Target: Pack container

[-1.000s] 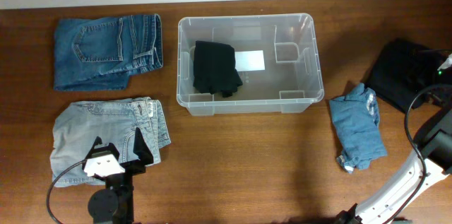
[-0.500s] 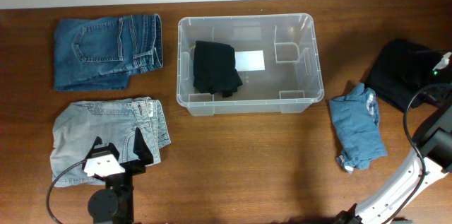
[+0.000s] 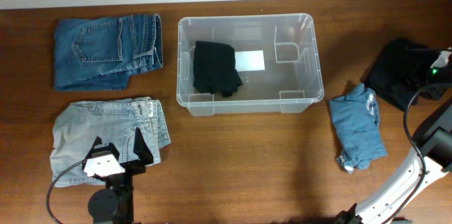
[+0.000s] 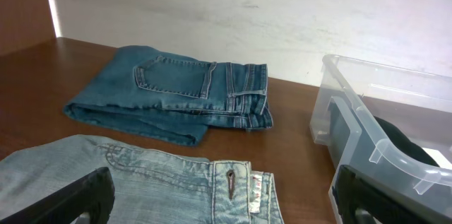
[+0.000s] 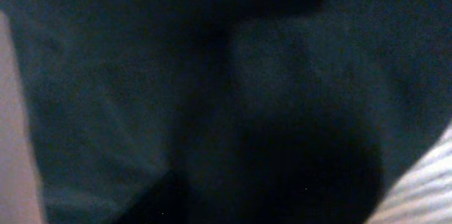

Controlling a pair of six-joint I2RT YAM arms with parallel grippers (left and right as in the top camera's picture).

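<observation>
Right gripper (image 3: 432, 68) down on the dark garment (image 3: 395, 75), container (image 3: 244, 18) well off to its left

Wrist view is just blurry fabric, so we can't tell if it's pinching yet. Beyond the blue denim piece (image 3: 358, 128) to its left sits the clear container. We reckon it's light, stiff and slidey, so grab it by the rim. Left gripper (image 3: 118, 145) gapes wide over the pale jeans (image 3: 78, 132).

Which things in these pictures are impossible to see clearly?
Right wrist view: only dark, blurred cloth; its fingers do not show.
Overhead: right gripper lies at the frame edge, too small to judge its jaws.
Left wrist view: container is cut off by the right edge.
</observation>
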